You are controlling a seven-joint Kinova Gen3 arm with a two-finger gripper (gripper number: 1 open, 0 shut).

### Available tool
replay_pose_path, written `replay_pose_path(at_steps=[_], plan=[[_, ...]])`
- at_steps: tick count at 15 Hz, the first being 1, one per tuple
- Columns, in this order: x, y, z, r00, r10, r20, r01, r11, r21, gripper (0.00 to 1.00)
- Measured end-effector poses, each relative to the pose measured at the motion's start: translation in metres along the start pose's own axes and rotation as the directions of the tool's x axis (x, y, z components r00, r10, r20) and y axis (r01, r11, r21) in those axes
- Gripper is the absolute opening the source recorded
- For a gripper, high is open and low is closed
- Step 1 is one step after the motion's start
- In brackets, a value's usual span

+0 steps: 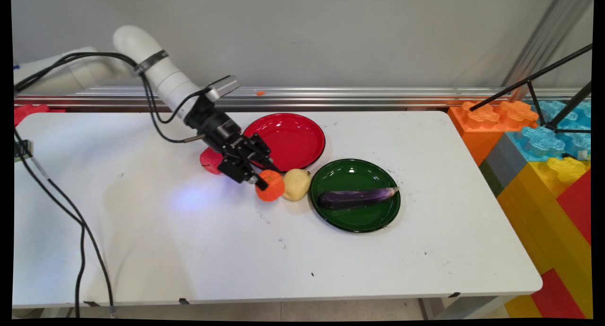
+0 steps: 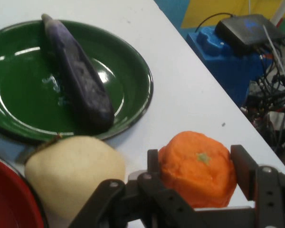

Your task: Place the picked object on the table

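Two black fingers of our gripper hug the round orange toy fruit on the white table. We see the pale yellow toy pear apart from it, the purple eggplant in the shiny green plate, and the shiny red plate bare.

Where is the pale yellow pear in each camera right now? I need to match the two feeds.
Main view: the pale yellow pear lies at table centre, between the orange round fruit and the green round plate.
Hand view: the pear fills the lower left, just below the green plate's rim.
Shared landmark: the dark purple eggplant lying on the green plate.
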Motion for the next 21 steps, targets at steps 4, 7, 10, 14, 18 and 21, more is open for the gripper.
replay_pose_path(at_steps=[4,7,10,14,18,21], plan=[[-0.017,0.005,-0.006,1.0,-0.013,0.012,0.013,1.0,0.003,0.0],[-0.028,0.006,-0.007,1.0,-0.021,0.017,0.021,1.0,0.007,0.0],[-0.037,0.005,-0.005,0.999,-0.026,0.022,0.026,1.0,0.011,0.0],[-0.052,0.002,-0.002,0.999,-0.034,0.031,0.033,0.999,0.02,0.0],[-0.063,-0.001,-0.001,0.998,-0.039,0.041,0.038,0.999,0.027,0.0],[-0.071,-0.002,0.0,0.998,-0.042,0.046,0.041,0.999,0.03,0.0]])
